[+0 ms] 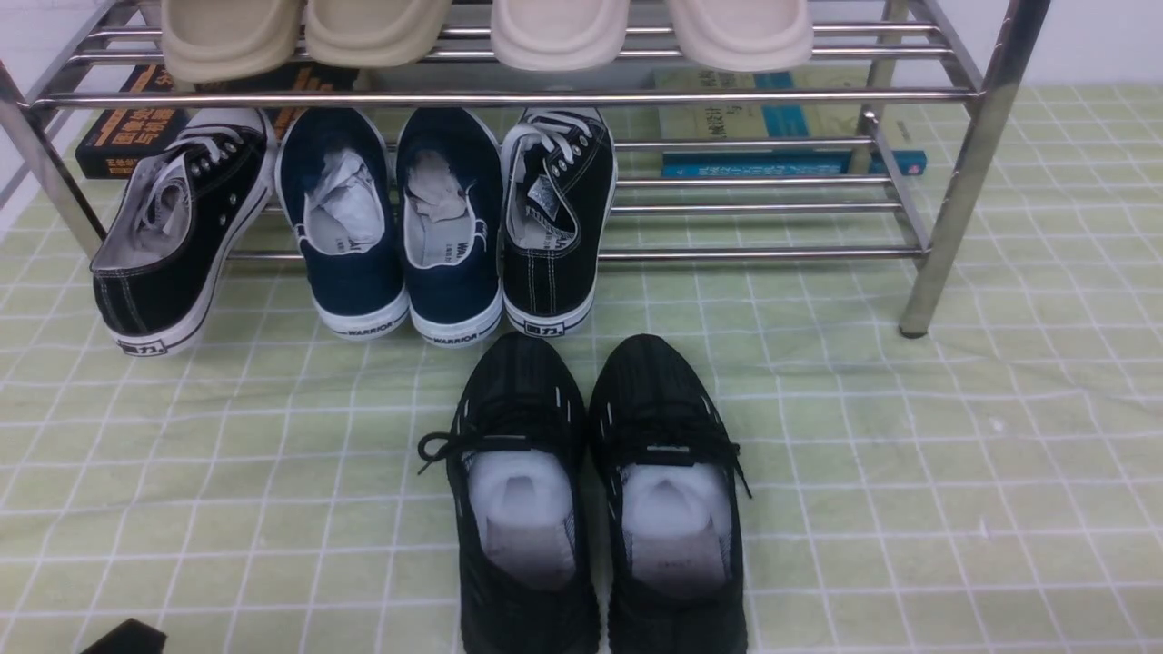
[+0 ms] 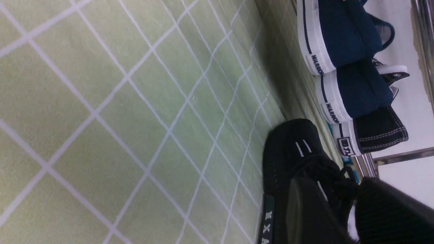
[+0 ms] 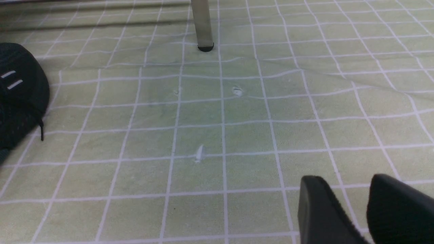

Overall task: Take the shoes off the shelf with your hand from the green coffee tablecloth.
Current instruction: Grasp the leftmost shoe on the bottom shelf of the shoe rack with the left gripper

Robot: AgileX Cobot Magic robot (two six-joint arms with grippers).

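The shoes, a navy-blue pair [image 1: 343, 227] [image 1: 450, 236] with white WARRIOR soles and paper stuffing, lean side by side on the lower tier of the chrome shelf [image 1: 509, 95], heels toward me. The left wrist view shows them [image 2: 342, 34] far beyond my left gripper [image 2: 334, 193], which is open with nothing held. Only a black corner of that hand [image 1: 123, 639] shows at the front view's bottom left, well away from the shoes. My right gripper [image 3: 349, 189] hangs open over the bare green coffee tablecloth [image 3: 203, 118].
All-black mesh sneakers [image 1: 522, 490] [image 1: 672, 490] stand on the cloth before the shelf. Black white-laced canvas sneakers [image 1: 173, 236] [image 1: 556, 227] flank the navy pair. Beige slippers [image 1: 227, 32] fill the top tier. Books [image 1: 781, 136] lie behind. A shelf leg [image 1: 954, 209] stands at right.
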